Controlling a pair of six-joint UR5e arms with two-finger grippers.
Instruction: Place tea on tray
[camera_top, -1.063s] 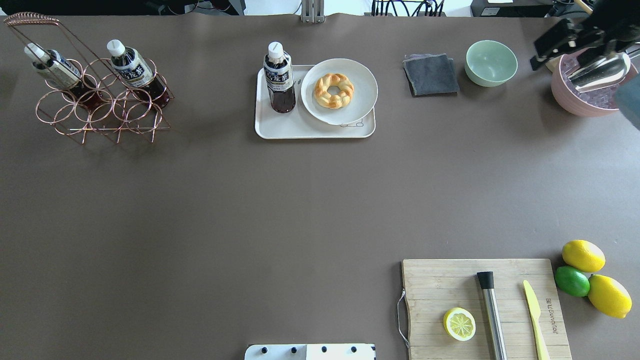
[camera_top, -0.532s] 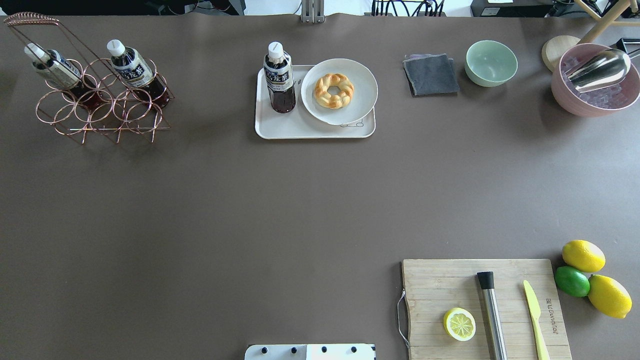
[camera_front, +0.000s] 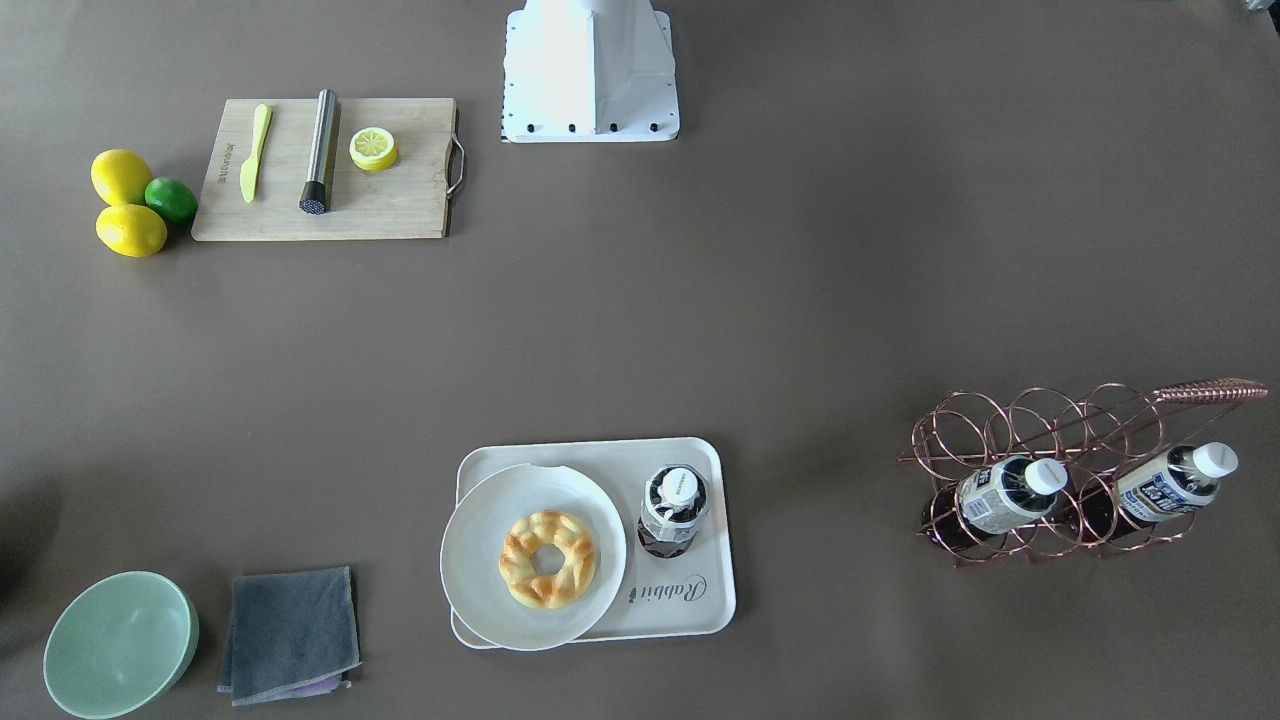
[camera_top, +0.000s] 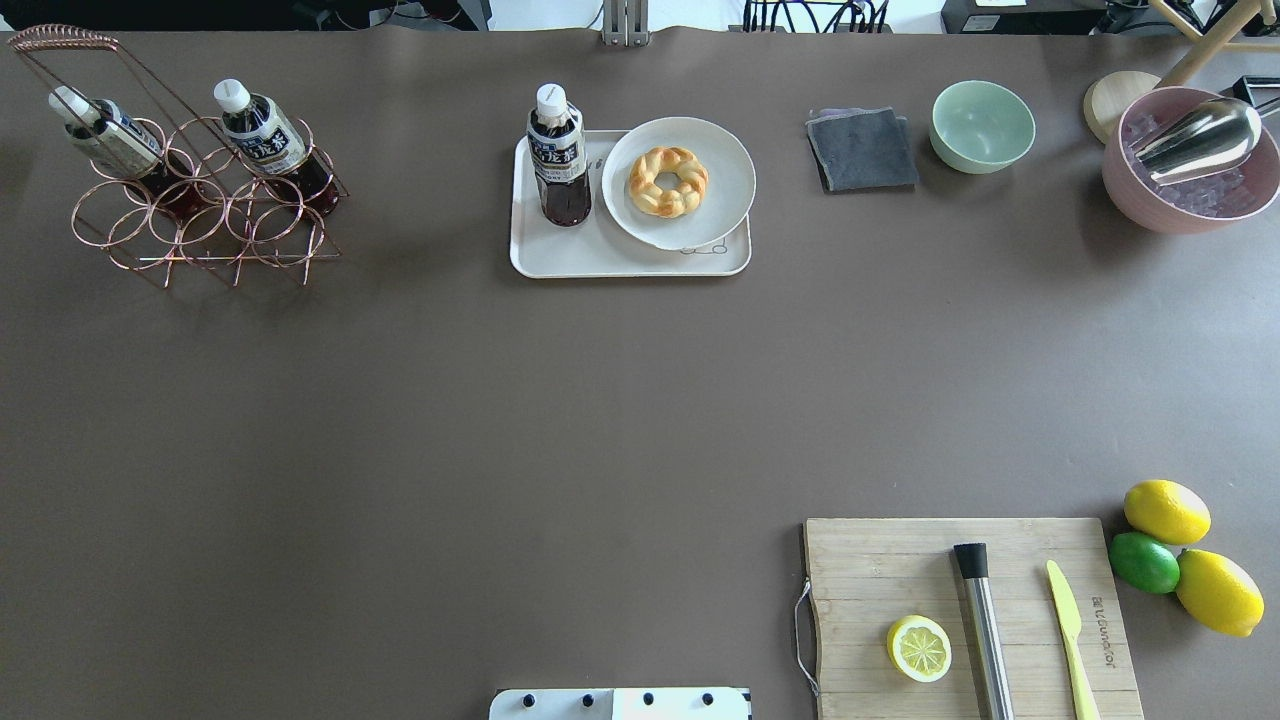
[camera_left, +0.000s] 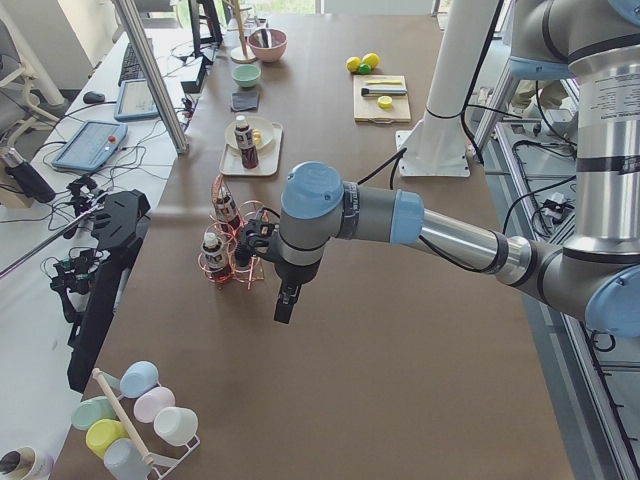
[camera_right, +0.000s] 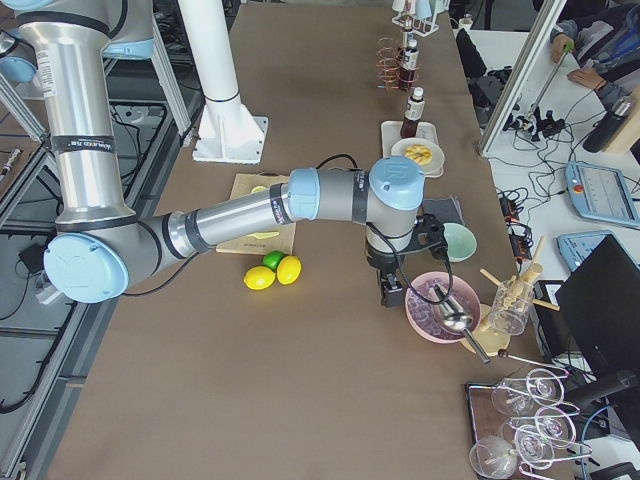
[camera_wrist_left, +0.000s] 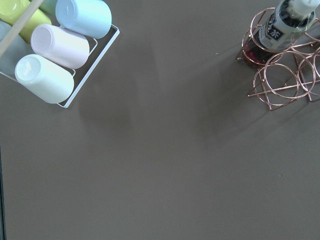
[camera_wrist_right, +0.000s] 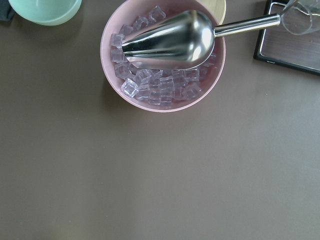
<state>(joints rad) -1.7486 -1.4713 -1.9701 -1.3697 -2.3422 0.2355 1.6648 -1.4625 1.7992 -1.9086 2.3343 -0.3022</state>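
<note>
- Tea bottle (camera_top: 558, 160) stands upright on the tray (camera_top: 620, 262), cap up, long axis vertical. It sits at the tray end toward the left arm, just beside the plate (camera_top: 725, 165) with the pastry.
- Left claw (camera_left: 285, 300) hangs over bare table beside the wire rack (camera_top: 200, 225). The tea bottle lies beyond the rack from it, farther along the table.
- Right claw (camera_right: 390, 290) hangs beside the pink ice bowl (camera_right: 445, 305). The tea bottle lies well away from it, past the green bowl (camera_right: 458, 241) and grey cloth.
- Finger spread: cannot tell for either claw, since each shows in one side view only and neither wrist view shows fingers.
- Nothing is held near the bottle.
- Which claw is nearer: cannot tell; both are well apart from the tray.
- Judgement: placement looks done; no approach needed.
- Two more bottles (camera_top: 270, 140) lean in the rack, nearest the left claw.
</note>
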